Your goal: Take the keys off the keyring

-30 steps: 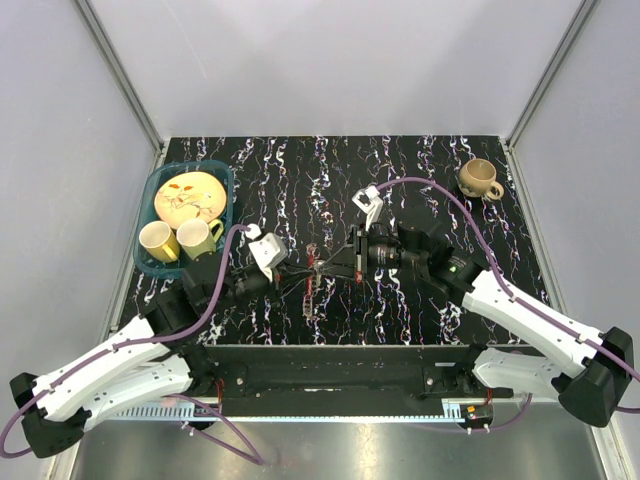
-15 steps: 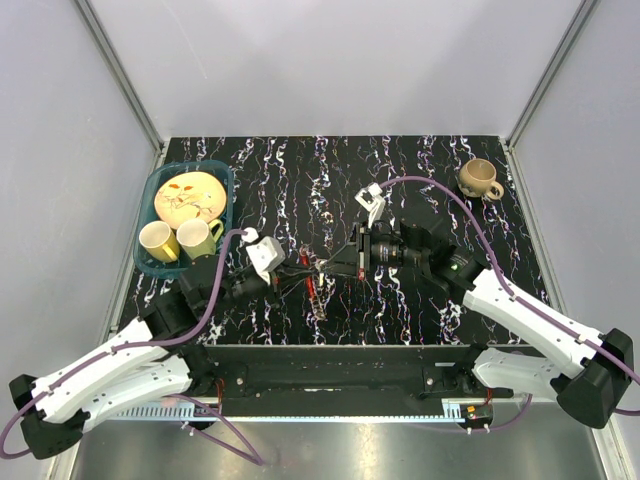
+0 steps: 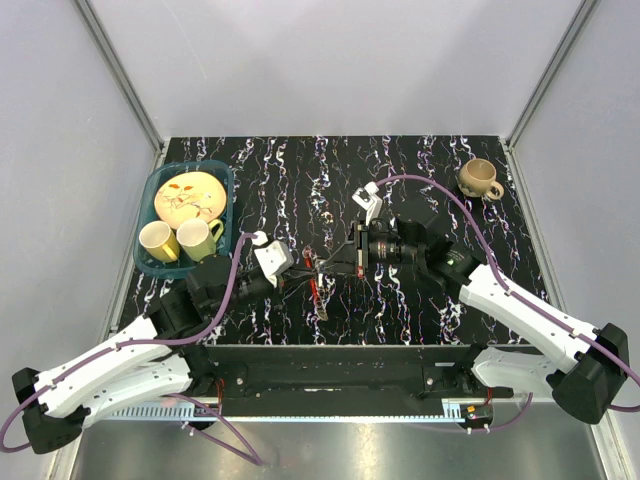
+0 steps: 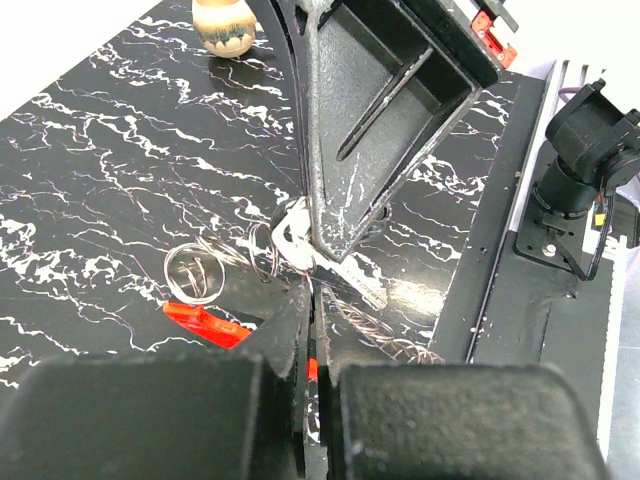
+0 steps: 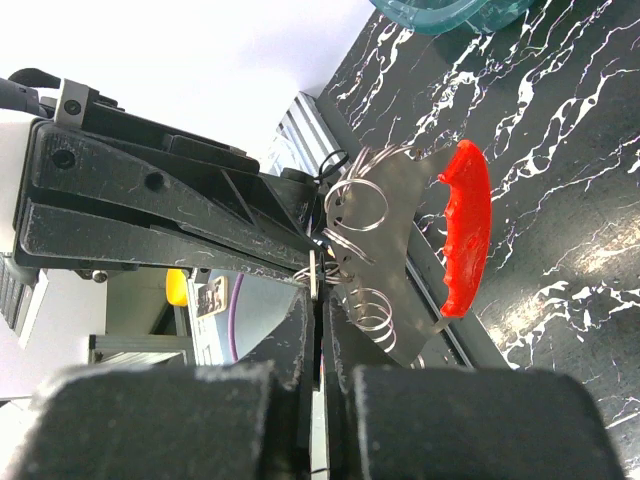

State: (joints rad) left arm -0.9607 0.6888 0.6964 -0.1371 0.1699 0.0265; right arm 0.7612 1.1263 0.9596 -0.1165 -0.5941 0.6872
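Note:
Both grippers meet over the middle of the table, holding the bunch between them. My left gripper point(image 3: 298, 268) is shut on the keyring's thin metal part; a sliver of red shows between its fingertips point(image 4: 315, 300). My right gripper point(image 3: 328, 265) is shut on a thin silvery key point(image 5: 316, 272), seen edge-on between its jaws. The keyring point(image 5: 358, 205) shows as several wire loops on a flat grey plate with a red curved piece point(image 5: 465, 230). In the left wrist view a key point(image 4: 345, 275), a loop point(image 4: 190, 272) and the red piece point(image 4: 205, 322) hang well above the table.
A teal basket point(image 3: 228, 200) at the back left holds a yellow plate point(image 3: 188, 196) and two cups point(image 3: 158, 240). A brown mug point(image 3: 480, 179) stands at the back right. The black rail of the arm bases point(image 3: 330, 375) runs along the near edge.
Both grippers have stayed shut on the bunch. The left gripper has shifted slightly right and the bunch with its red piece has moved a little right with it.

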